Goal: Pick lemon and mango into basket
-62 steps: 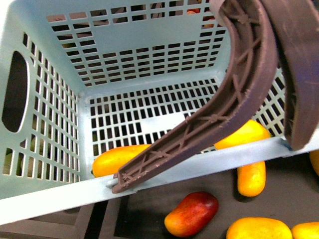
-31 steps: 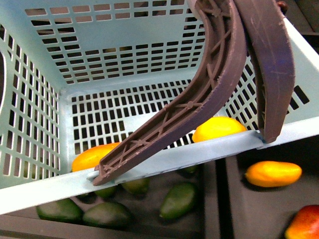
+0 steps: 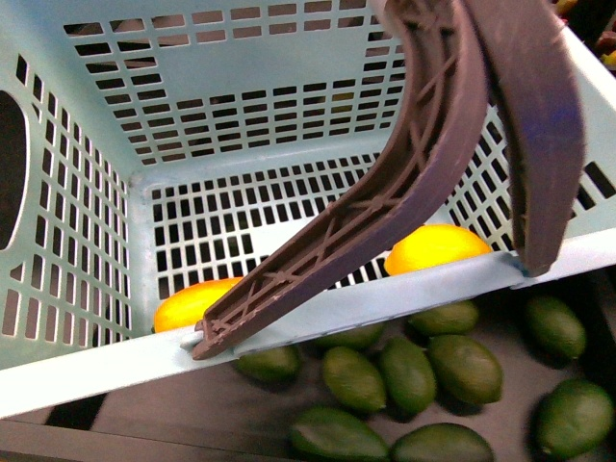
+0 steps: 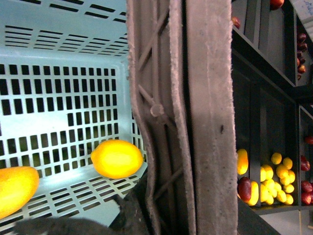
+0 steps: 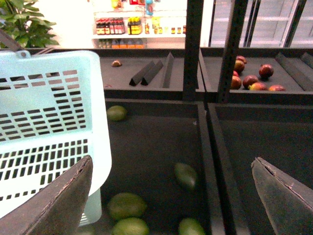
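Lemon and mango both seen lying inside basket; right hand spread, empty, outside it; left hand's state cannot be told.

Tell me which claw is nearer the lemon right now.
Left. Its wrist view sits against the basket handles with the lemon just below in the basket. The right claw hangs open outside the basket, over the green fruit bin.

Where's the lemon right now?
The lemon lies on the floor of the basket, at the front view's right, just behind the near rim and beside the brown handles; the mango lies apart, at the left.
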